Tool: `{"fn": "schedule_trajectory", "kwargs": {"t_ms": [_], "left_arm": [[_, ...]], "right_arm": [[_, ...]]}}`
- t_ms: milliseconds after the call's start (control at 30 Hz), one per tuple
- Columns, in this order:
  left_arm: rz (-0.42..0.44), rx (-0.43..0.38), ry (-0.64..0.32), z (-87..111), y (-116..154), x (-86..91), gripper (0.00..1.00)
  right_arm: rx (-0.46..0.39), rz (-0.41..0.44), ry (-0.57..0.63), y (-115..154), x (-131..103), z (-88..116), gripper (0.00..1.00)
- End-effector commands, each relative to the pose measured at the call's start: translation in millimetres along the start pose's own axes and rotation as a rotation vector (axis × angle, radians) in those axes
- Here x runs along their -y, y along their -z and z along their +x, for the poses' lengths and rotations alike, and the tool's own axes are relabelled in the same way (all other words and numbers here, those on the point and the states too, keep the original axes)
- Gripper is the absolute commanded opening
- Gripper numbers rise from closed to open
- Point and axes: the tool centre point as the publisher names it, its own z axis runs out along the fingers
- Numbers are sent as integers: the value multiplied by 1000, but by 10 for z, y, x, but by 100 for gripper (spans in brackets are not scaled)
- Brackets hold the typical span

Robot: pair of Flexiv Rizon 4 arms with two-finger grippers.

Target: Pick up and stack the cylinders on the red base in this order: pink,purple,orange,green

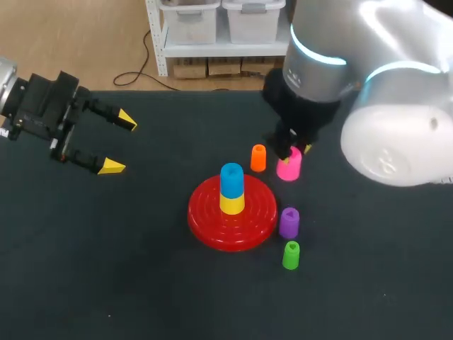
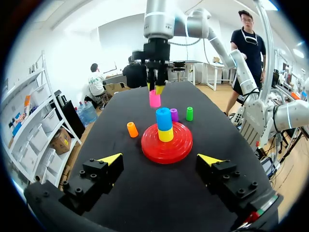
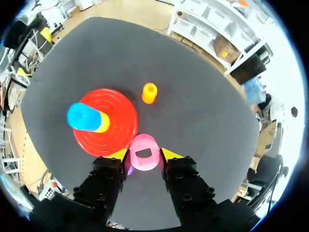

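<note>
Handling note, left to right across the dark table (image 1: 106, 283). The left gripper (image 1: 120, 144) hangs over the table's left part with its fingers spread wide and nothing between them.

At the centre sits the red base (image 1: 205, 230). It carries a yellow cylinder (image 1: 231, 204) with a blue cylinder (image 1: 231, 179) upright on top.

Beyond the base stands the orange cylinder (image 1: 258, 158), apart from it. Just beside the orange one is the pink cylinder (image 1: 289, 168), the first in the stacking order. The right gripper (image 3: 145, 155) pinches it from two sides at the upper wall.

The purple cylinder (image 1: 289, 222) stands at the base's right edge. The green cylinder (image 1: 291, 255) is just in front of it.

Handling estimate: the cylinders look like hollow, rigid plastic, so they are probably light and stiff with smooth, somewhat slippery walls. The open top of the pink one supports this. The best hold is likely across opposite side walls near the top, keeping the axis upright so the piece seats squarely.

Count:
- Base: one.
- Cylinders: six, one each of yellow, blue, orange, pink, purple and green.
- Stacked: two.
- Gripped: one.
- Loose: three.
</note>
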Motion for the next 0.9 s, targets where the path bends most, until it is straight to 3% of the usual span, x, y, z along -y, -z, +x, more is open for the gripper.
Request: {"fn": "schedule_trajectory", "kwargs": {"t_ms": [33, 467, 900], "left_arm": [[0, 2, -3, 12, 2, -2, 100], [0, 2, -3, 12, 2, -2, 100], [0, 2, -3, 12, 2, -2, 100]], "right_arm": [[10, -3, 30, 218, -143, -83, 0], [11, 17, 138, 342, -618, -288, 0], [1, 20, 171, 238, -834, -397, 0]]}}
